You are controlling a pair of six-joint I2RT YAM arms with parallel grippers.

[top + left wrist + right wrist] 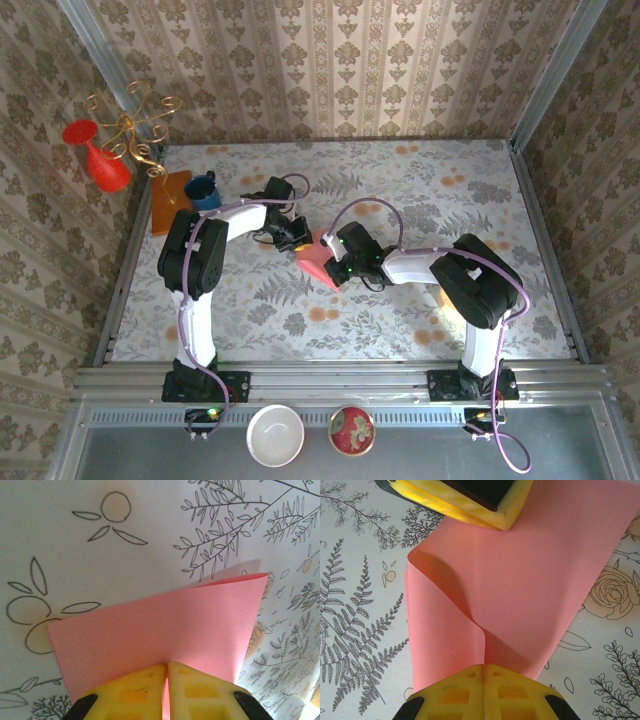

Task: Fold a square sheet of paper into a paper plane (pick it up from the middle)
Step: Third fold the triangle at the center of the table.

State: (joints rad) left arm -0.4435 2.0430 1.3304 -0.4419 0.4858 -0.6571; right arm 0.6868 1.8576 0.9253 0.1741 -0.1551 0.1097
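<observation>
At the middle of the table [450, 200], top view: the two arms meet over the square sheet of paper [318, 262], the left gripper [296, 238] on its far-left side and the right gripper [337, 268] on its near-right side. An orange-brown board [170, 200], a blue mug [203, 190] and a red vase [100, 160] stand well apart at the far left and play no part.

Left wrist view: the left gripper [167, 680] has its yellow jaws pressed together on the near edge of the sheet [160, 625]. The paper lies doubled over, and a second layer peeps out along the far right edge.

Right wrist view: the right gripper [484, 677] is likewise pinched tight on the sheet [535, 580], where a soft ridge runs up from the jaws. The bend at the left is rounded, not pressed flat. One of the left gripper's fingers [470, 500] shows at the far edge of the paper. Whether the lower layer rests on the table cannot be told.

Progress, as judged: the sheet has been taken up and brought over into a loose first half-fold, held at both ends. No sharp crease is set, no corner is turned in, and no pointed nose or wings exist. Nearly all the folding of the plane remains.
</observation>
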